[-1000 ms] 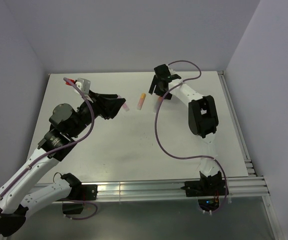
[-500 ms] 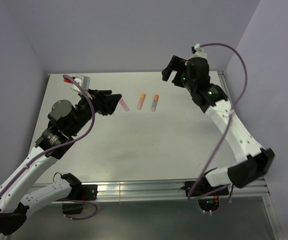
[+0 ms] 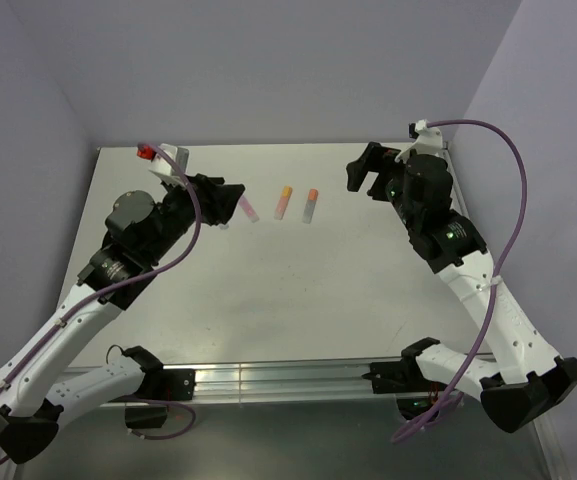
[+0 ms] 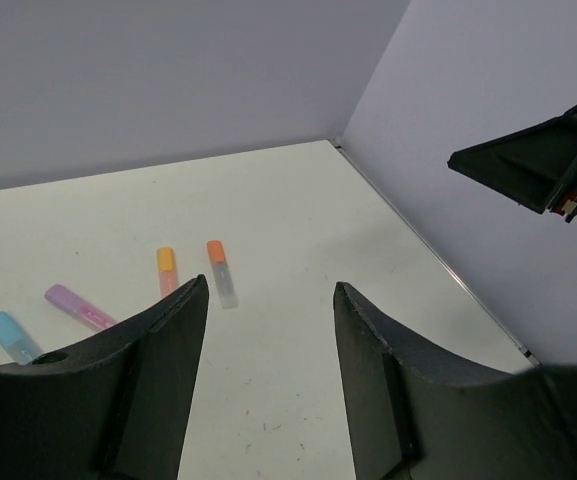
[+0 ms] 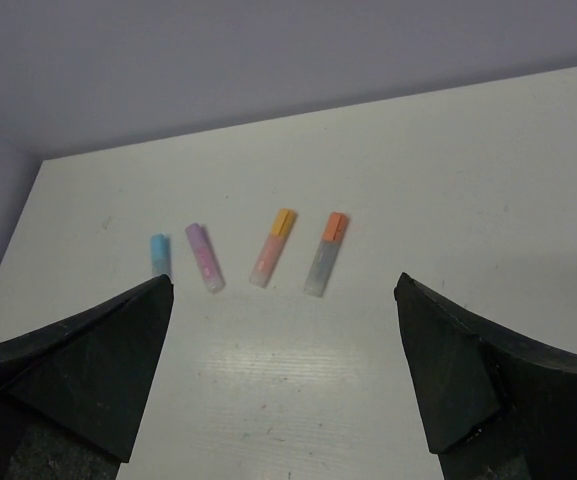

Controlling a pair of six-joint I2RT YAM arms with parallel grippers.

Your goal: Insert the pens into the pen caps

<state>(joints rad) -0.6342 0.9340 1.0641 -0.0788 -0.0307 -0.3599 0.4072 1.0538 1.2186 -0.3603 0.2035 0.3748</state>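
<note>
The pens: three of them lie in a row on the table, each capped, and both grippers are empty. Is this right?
Not quite: four pens lie there, not three. The right wrist view shows the blue-capped pen, purple-capped pen, yellow-capped pen and orange-capped pen in a row on the table. The left gripper and right gripper are indeed empty.

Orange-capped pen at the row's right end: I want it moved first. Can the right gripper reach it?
Probably yes: the orange-capped pen lies apart from the yellow-capped pen, the right gripper is open, and nothing lies between them.
</note>
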